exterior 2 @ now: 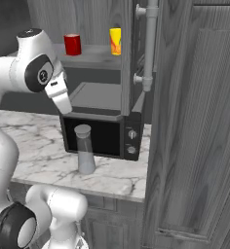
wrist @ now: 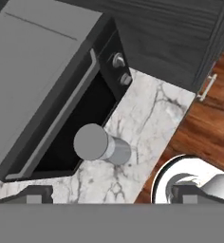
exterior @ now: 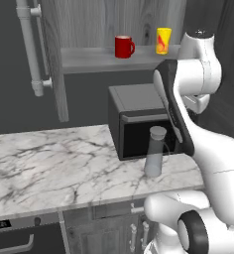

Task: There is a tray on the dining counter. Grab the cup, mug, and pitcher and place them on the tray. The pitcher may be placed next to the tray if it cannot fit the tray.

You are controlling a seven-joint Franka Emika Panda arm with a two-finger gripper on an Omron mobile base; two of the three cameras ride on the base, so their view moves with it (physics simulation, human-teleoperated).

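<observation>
Now: gripper (wrist: 109, 194) wide open, empty, above pitcher (wrist: 97, 144); pitcher upright near counter (exterior: 49, 163) front edge, just before microwave (exterior: 134, 106), axis vertical.

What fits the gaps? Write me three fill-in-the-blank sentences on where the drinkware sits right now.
1. The pitcher stands upright on the marble worktop right in front of the ____.
2. On the shelf, the red mug sits beside the ____ cup.
3. Seen from above in the hand view, the pitcher's lid is ____ in outline.

Missing words: microwave; yellow; round
</observation>
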